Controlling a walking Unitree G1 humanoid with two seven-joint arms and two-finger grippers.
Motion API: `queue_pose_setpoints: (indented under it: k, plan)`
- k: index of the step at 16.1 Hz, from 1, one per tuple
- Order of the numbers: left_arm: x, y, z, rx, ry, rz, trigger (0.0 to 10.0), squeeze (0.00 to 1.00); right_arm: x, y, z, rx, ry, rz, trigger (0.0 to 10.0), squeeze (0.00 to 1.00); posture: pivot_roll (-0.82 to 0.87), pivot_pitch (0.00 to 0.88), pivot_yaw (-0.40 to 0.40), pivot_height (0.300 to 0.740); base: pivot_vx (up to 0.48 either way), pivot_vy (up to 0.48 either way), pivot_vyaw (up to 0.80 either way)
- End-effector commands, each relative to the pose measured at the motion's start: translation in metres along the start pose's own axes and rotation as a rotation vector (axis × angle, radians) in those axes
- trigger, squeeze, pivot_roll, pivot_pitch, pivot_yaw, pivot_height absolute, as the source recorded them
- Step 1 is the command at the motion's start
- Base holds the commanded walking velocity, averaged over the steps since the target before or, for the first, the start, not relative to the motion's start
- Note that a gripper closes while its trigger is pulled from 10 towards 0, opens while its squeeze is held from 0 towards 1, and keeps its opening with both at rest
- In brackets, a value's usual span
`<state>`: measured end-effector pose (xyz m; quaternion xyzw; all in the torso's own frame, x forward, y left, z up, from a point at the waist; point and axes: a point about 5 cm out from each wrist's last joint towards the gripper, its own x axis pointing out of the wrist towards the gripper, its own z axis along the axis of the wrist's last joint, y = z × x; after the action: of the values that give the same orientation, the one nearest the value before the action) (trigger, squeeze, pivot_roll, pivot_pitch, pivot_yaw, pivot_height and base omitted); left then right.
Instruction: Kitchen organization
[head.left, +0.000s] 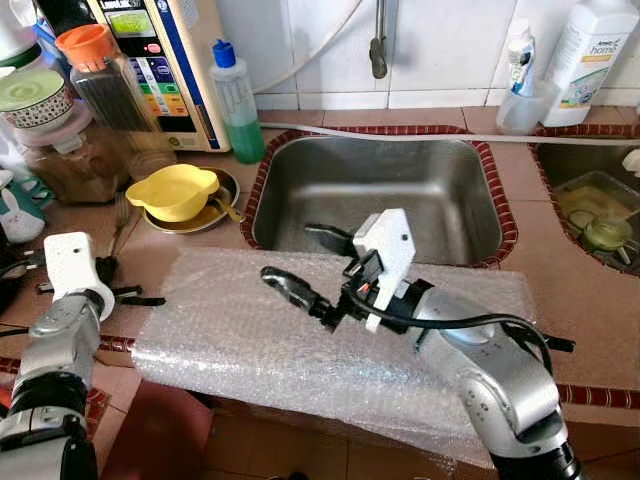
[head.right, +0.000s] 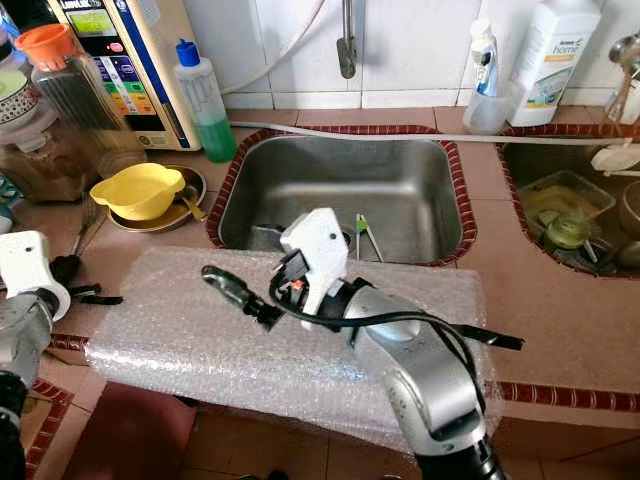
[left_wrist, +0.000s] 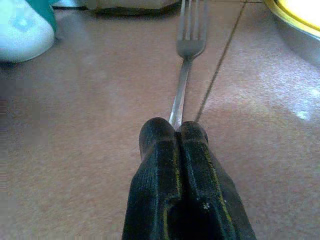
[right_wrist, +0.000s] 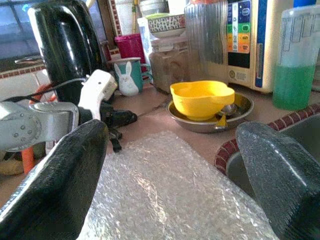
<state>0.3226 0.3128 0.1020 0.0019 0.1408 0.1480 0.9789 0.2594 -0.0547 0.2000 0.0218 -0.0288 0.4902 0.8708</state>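
The brown tiled surface (head.left: 560, 290) runs along a white tiled wall. A steel sink (head.left: 400, 190) is set in the middle of it, and two small green-tipped tools (head.right: 365, 235) lie in the sink near the front wall. A second sink (head.left: 600, 215) to the right holds dirty dishes.

A big sheet of bubble wrap (head.left: 230, 340) lies on the surface in front of the middle sink and hangs over the front edge.

The right hand (head.left: 300, 260) is up above the wrap, near the front rim of the sink. Its two black fingers are spread wide and hold nothing.

At the back left stands a white machine (head.left: 165, 60) with coloured buttons. Beside it is a bottle (head.left: 237, 105) with green liquid and a blue cap. More jars stand to the left, one with an orange lid (head.left: 85, 45). A white bottle (head.left: 590, 50) stands at the back right.

A yellow bowl (head.left: 175, 190) sits in a steel dish (head.left: 215, 215), left of the middle sink.

The left hand (left_wrist: 174, 131) is low over the surface, left of the wrap. Its fingers are pressed together and hold nothing. A fork lies flat on the surface with its prongs pointing away from the hand, near the steel dish.
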Motion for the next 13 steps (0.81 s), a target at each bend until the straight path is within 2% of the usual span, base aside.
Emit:
queue_pose_setpoints:
  k: [1, 4, 7, 9, 10, 11, 13]
  plan:
    - [-0.002, 0.009, 0.003, -0.003, -0.013, 0.028, 0.0, 0.00, 0.002, 0.001, 0.001, 0.006, -0.002, 0.019, 10.0, 0.80, -0.20, 0.114, 0.112, 0.740, 0.000, 0.000, 0.00]
    - [-0.006, 0.009, 0.008, -0.014, -0.062, 0.040, 0.0, 0.00, 0.003, 0.000, 0.000, -0.001, 0.000, 0.021, 10.0, 0.80, -0.20, 0.106, 0.111, 0.740, 0.000, 0.000, 0.00]
    - [-0.013, 0.006, 0.024, -0.008, -0.185, 0.035, 0.0, 0.00, 0.003, -0.003, -0.001, -0.013, 0.004, 0.016, 10.0, 0.80, -0.20, 0.099, 0.111, 0.740, 0.000, 0.000, 0.00]
    - [-0.014, 0.002, 0.022, -0.005, -0.184, 0.014, 0.0, 0.00, 0.003, -0.004, -0.001, -0.015, 0.003, 0.013, 10.0, 0.80, -0.19, 0.098, 0.110, 0.740, 0.000, 0.000, 0.00]
    - [-0.013, -0.002, 0.020, -0.023, -0.174, -0.017, 6.1, 0.44, 0.004, -0.004, -0.001, -0.017, 0.003, 0.014, 10.0, 0.80, -0.20, 0.099, 0.110, 0.740, 0.000, 0.000, 0.00]
    - [-0.012, -0.005, 0.021, -0.046, -0.174, -0.030, 10.0, 1.00, 0.004, -0.003, -0.002, -0.021, 0.004, 0.016, 10.0, 0.80, -0.19, 0.100, 0.110, 0.740, 0.000, 0.000, 0.00]
    - [-0.009, -0.008, 0.026, -0.076, -0.188, -0.035, 10.0, 1.00, 0.005, -0.002, -0.002, -0.024, 0.005, 0.017, 10.0, 0.80, -0.20, 0.102, 0.112, 0.740, 0.000, 0.000, 0.00]
